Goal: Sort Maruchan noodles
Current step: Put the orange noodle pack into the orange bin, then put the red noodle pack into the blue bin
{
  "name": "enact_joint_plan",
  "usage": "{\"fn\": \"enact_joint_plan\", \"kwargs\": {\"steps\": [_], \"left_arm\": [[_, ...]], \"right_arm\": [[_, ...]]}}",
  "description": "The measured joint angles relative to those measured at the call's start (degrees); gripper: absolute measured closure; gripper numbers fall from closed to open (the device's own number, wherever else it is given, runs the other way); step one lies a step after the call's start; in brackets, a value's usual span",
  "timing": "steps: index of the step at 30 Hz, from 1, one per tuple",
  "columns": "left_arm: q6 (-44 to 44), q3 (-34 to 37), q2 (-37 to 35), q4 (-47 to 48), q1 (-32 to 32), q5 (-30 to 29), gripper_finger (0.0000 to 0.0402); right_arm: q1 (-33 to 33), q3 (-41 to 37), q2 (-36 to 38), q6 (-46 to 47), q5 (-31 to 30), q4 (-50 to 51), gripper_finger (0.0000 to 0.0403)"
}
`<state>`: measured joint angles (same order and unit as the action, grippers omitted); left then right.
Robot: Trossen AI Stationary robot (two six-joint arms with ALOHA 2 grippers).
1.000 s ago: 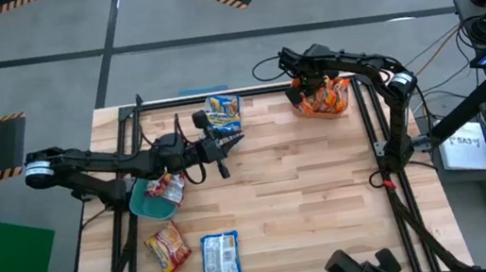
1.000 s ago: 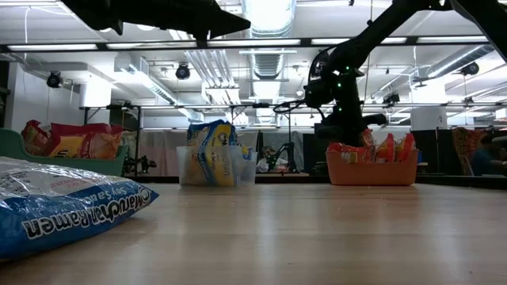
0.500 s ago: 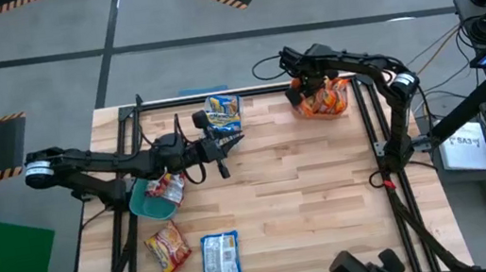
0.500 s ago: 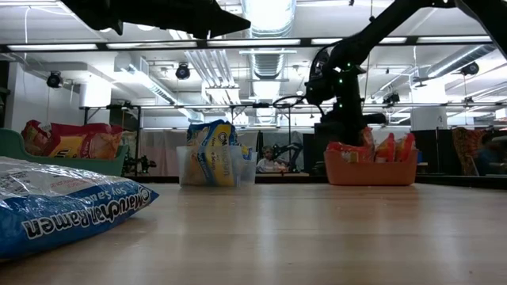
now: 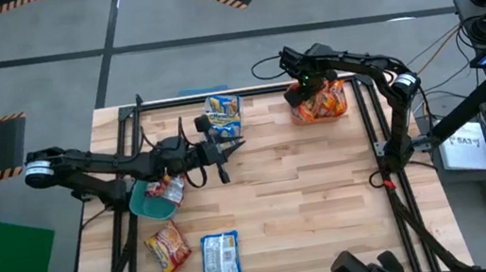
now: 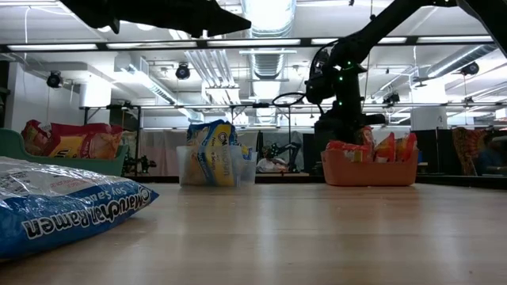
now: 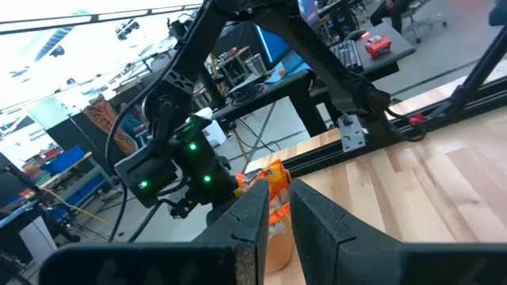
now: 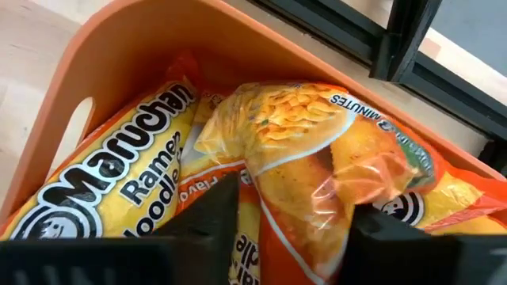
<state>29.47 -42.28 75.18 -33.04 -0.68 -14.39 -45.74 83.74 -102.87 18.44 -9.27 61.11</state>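
The right claw [image 8: 273, 218] has begun spreading around an orange packet [image 8: 309, 150], now lying in the orange bin [image 5: 319, 101] at the far right of the surface [image 5: 308, 193], so that drop looks finished. The left claw [image 5: 218, 149] stays pressed together mid-surface, holding nothing; two packets [image 5: 193, 253] at the near left remain unsorted.

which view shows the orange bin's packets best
The right wrist view: it looks straight into the orange bin, so the orange packets fill the picture and their print reads. The high view shows the bin small; the low view shows only packet tops above its wall; the left wrist view glimpses it.
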Motion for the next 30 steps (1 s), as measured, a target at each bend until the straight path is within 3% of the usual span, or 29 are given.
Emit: {"fn": "enact_joint_plan", "kwargs": {"steps": [8,17,23,30], "left_arm": [[-1.2,0.0,0.0,1.2,0.5,0.0,0.0365],[-4.9,0.0,1.5,1.6,0.5,0.0,0.0365],[-8.2,0.0,2.9,2.5,0.5,0.0,0.0365],[-12.1,0.0,3.5,4.5,0.6,0.0,0.0365]], "right_arm": [[0.0,2.6,2.0,-0.7,-0.2,3.8,0.0201],[3.4,3.5,14.7,-0.6,-0.4,3.1,0.0177],[13.1,-6.4,28.5,-3.2,-0.4,-11.6,0.0177],[26.6,-26.2,43.9,-5.7,0.5,-32.7,0.0177]]}}
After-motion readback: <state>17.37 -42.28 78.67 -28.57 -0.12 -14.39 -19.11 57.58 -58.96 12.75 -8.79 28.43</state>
